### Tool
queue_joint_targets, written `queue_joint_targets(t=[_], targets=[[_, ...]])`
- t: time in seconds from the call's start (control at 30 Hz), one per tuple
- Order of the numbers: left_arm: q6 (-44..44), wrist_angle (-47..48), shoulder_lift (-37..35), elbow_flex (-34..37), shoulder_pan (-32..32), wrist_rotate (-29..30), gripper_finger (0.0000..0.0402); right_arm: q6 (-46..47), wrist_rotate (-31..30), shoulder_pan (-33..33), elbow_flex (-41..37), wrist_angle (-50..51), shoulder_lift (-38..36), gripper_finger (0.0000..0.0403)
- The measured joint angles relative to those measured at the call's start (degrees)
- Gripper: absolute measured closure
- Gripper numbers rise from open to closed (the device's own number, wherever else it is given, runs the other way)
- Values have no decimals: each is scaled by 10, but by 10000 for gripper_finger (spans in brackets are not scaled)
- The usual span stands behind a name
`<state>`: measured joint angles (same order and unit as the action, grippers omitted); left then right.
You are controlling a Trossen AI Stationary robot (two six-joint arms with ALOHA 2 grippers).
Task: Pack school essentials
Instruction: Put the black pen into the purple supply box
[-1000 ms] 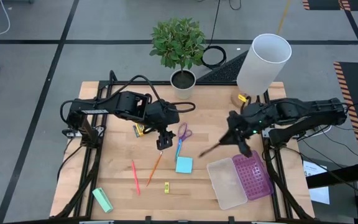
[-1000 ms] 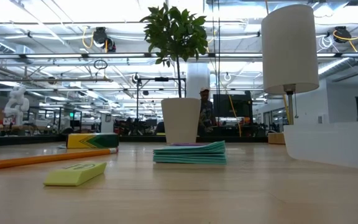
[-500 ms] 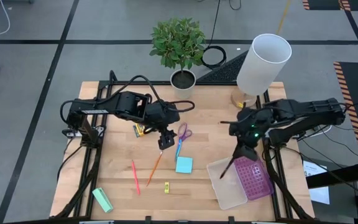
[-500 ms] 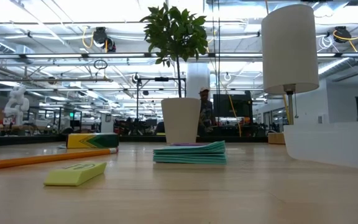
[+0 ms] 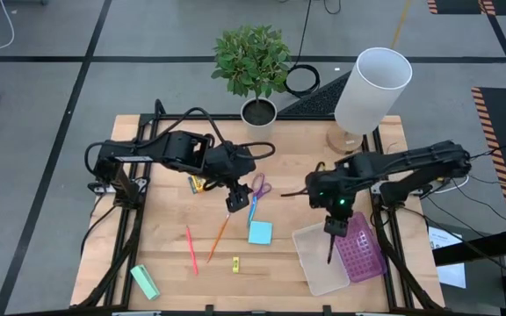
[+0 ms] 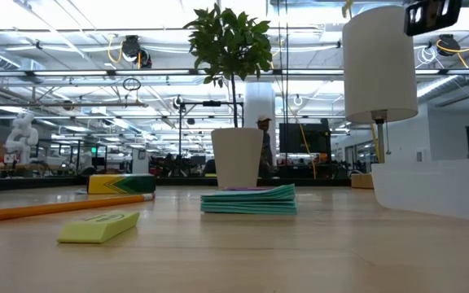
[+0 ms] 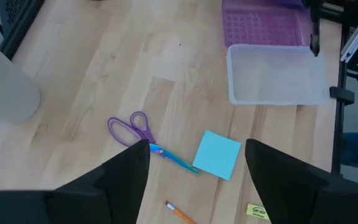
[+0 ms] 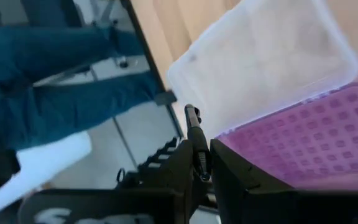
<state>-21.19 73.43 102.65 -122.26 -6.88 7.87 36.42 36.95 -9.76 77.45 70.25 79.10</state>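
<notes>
The right gripper [image 5: 331, 226] hangs over the open pencil case [image 5: 323, 259], its fingers closed on a black pen [image 5: 329, 248] that points down toward the clear tray beside the purple lid [image 5: 358, 247]; the right wrist view shows the pen [image 8: 196, 134] pinched between the two dark fingers above the tray. The left gripper [image 5: 234, 202] hovers with fingers spread wide and empty above the purple-handled scissors [image 5: 256, 190], seen from its own wrist next to the light-blue sticky-note pad [image 7: 217, 154]. On the wooden table [image 5: 174, 219] lie the orange pencil [image 5: 219, 236], the red pencil [image 5: 191, 249], a tiny yellow piece [image 5: 235, 262] and the yellow-green crayon box [image 5: 198, 183]. A mint-green block [image 5: 145, 282] sits near the front-left corner.
</notes>
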Motion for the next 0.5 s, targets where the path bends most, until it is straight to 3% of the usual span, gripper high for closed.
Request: queue_joint_targets(t=[0.3, 0.5], targets=[[-6, 0, 0, 0, -12, 13, 133, -57, 42, 0, -8, 8, 77, 367], [-8, 0, 0, 0, -16, 17, 133, -41, 61, 0, -69, 8, 97, 367]])
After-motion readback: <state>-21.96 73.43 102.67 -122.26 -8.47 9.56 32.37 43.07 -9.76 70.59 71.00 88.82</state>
